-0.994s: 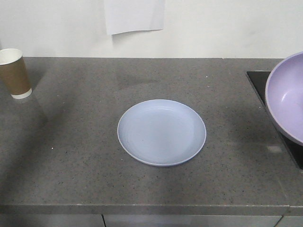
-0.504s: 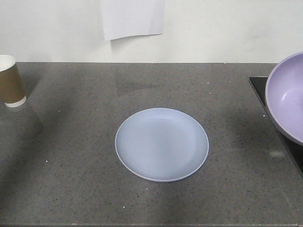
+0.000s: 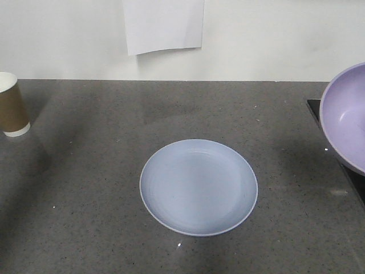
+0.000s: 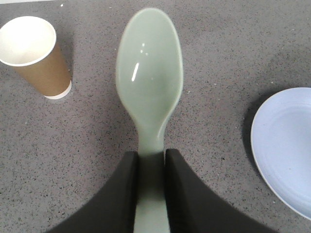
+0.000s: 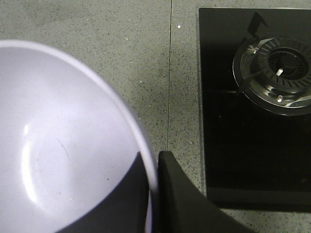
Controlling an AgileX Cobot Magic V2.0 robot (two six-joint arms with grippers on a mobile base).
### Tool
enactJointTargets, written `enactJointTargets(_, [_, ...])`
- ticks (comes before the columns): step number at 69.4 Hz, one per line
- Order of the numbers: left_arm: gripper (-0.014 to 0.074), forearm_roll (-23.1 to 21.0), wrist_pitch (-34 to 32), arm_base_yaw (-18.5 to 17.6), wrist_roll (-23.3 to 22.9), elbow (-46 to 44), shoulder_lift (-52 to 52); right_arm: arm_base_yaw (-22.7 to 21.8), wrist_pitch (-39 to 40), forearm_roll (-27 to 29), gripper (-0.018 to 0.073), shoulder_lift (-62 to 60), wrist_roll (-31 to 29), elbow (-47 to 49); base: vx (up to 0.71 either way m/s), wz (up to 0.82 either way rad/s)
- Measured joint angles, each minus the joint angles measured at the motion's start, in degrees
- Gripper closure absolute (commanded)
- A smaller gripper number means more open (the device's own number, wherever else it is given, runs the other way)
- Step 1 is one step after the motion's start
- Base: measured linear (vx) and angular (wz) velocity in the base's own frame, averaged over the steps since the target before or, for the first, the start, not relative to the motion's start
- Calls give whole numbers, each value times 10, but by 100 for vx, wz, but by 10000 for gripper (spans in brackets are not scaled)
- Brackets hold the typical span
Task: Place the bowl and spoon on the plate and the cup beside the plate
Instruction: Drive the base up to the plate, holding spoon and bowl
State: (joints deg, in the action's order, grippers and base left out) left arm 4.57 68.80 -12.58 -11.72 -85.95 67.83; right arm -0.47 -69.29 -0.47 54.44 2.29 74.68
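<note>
The pale blue plate (image 3: pixel 198 186) lies flat in the middle of the grey counter; its left edge shows in the left wrist view as the plate (image 4: pixel 286 145). The brown paper cup (image 3: pixel 11 105) stands upright at the far left, also seen as the cup (image 4: pixel 38 56). My left gripper (image 4: pixel 151 155) is shut on the handle of the mint-green spoon (image 4: pixel 149 80), scoop pointing away, held above the counter between cup and plate. My right gripper (image 5: pixel 152 160) is shut on the rim of the lavender bowl (image 5: pixel 63 141), one finger inside, one outside. The bowl (image 3: pixel 345 117) hangs tilted at the right edge.
A black glass hob (image 5: pixel 252 116) with a gas burner (image 5: pixel 277 73) sits at the counter's right end, under the bowl. A white sheet of paper (image 3: pixel 163 24) hangs on the wall behind. The grey counter (image 3: pixel 85 188) runs the full width.
The front view has shifted: plate and counter slid lower in frame and the cup moved further left. The bowl keeps its place at the right edge.
</note>
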Motion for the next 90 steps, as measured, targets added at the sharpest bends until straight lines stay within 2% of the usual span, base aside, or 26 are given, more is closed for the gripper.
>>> enactJointTargets(90, [603, 0, 0, 0, 0, 0, 0, 0, 0, 0, 562, 0, 0, 0, 2, 0])
